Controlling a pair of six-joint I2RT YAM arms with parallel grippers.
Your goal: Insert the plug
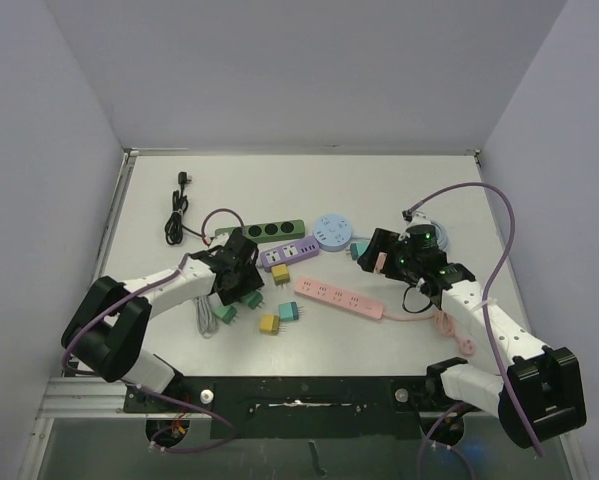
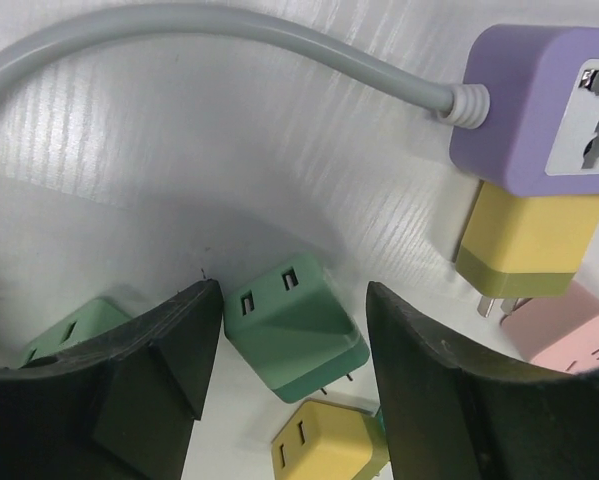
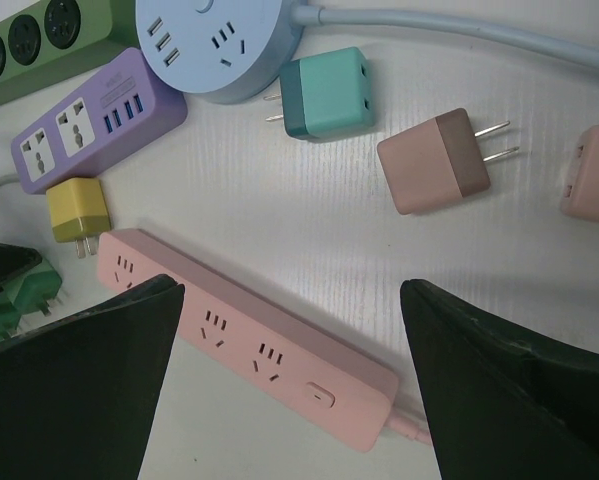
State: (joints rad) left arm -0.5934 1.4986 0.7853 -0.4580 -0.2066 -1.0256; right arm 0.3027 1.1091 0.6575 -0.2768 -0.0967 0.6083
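Green square plastic plug (image 2: 294, 325) sits unclamped between the parted jaws of your left claw (image 2: 291, 300); your right claw (image 3: 291, 290) gapes wide, empty.

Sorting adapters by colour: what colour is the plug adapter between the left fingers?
The plug adapter is green; left wrist view.

No text, brand, number or sign legible in any view. Purple power strip (image 3: 89, 120), upper left of right wrist view, and pink power strip (image 3: 249, 350), lower centre: nothing readable.
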